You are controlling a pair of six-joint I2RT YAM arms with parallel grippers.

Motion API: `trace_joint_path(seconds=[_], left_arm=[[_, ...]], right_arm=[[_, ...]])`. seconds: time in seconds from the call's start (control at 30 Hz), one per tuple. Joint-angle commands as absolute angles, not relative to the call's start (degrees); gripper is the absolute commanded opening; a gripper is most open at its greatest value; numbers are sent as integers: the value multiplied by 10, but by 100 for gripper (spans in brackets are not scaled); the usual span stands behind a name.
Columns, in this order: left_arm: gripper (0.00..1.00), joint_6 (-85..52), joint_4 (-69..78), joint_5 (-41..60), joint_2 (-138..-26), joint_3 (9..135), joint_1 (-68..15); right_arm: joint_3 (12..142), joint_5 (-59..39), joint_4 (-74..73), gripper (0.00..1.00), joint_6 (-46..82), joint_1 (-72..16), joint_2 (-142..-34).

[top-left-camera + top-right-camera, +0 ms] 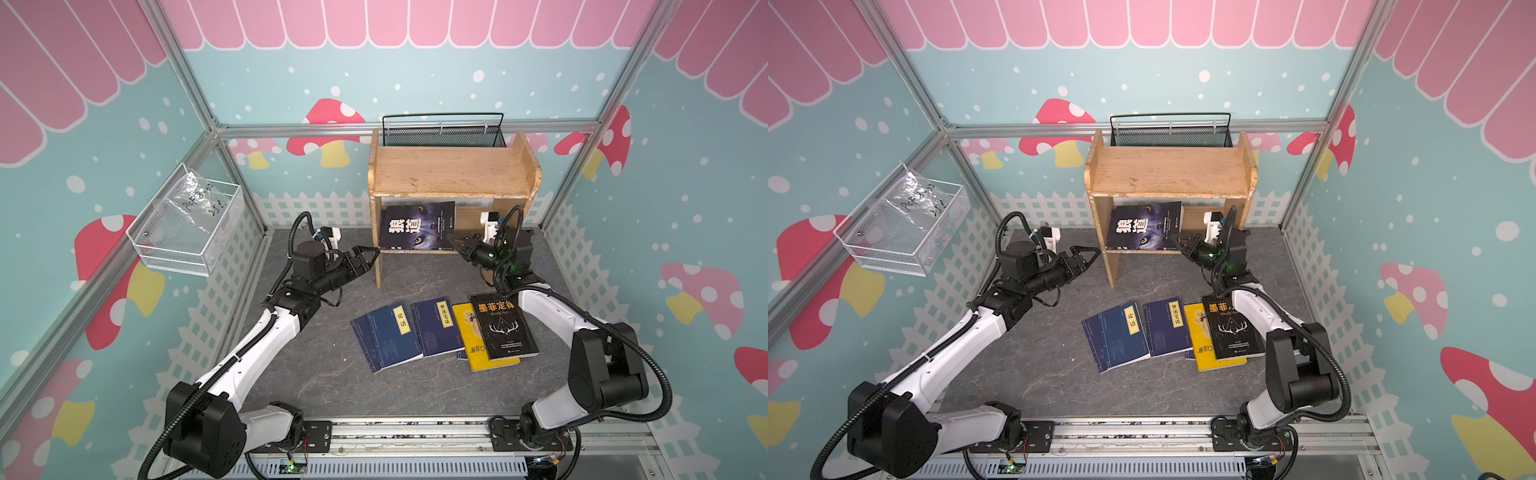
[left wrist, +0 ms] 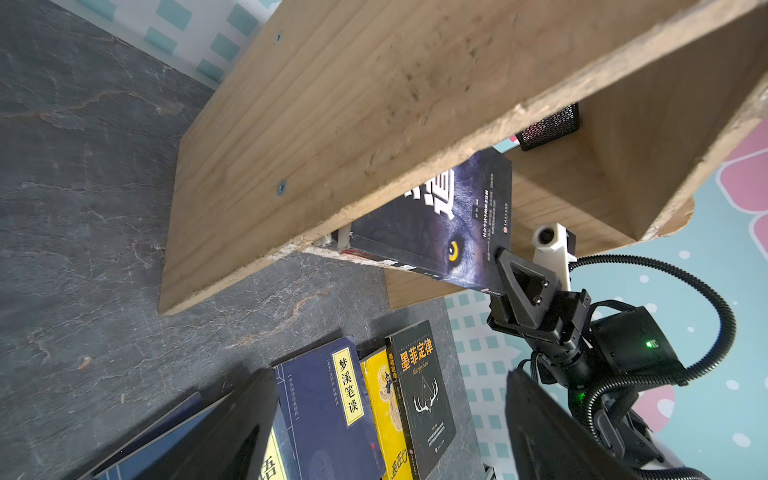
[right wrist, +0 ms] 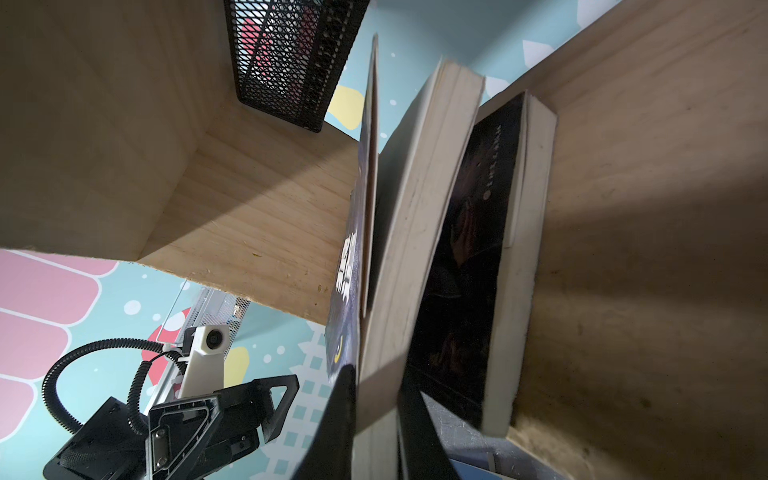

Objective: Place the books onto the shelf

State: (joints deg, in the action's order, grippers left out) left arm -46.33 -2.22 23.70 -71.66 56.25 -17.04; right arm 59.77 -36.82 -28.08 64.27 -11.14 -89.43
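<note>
A: What's hard to make out?
B: A dim book behind the wolf book; its cover is unreadable.
A: And the wolf book?
B: On the shelf's lower tier, leaning back, cover facing near, bottom edge running left-right. The right pincer clamps its lower right corner. The left pincer gapes empty, left of the shelf.

In both top views the shelf stands upper centre, a book in its lower tier, loose books lying before it
</note>
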Motion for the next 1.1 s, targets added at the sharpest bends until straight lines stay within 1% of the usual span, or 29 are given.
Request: trace_joint_path(seconds=[0.0,0.37,0.57,0.7,1.07], left_arm=[[87,-476,-3,255,-703,550,-162],[87,-497,22,264,-692,528,-145],[87,-505,33,269,-696,524,-144],[87,-511,40,269,-697,518,-144],[87,-523,61,280,-707,512,-143]], right_arm=[[632,-388,-268,11,615,-110,-913],[650,-394,-249,12,605,-110,-928],[649,-385,-250,10,609,-112,-933],[638,-356,-252,9,613,-112,-922],[639,-352,-255,9,617,-122,-936]])
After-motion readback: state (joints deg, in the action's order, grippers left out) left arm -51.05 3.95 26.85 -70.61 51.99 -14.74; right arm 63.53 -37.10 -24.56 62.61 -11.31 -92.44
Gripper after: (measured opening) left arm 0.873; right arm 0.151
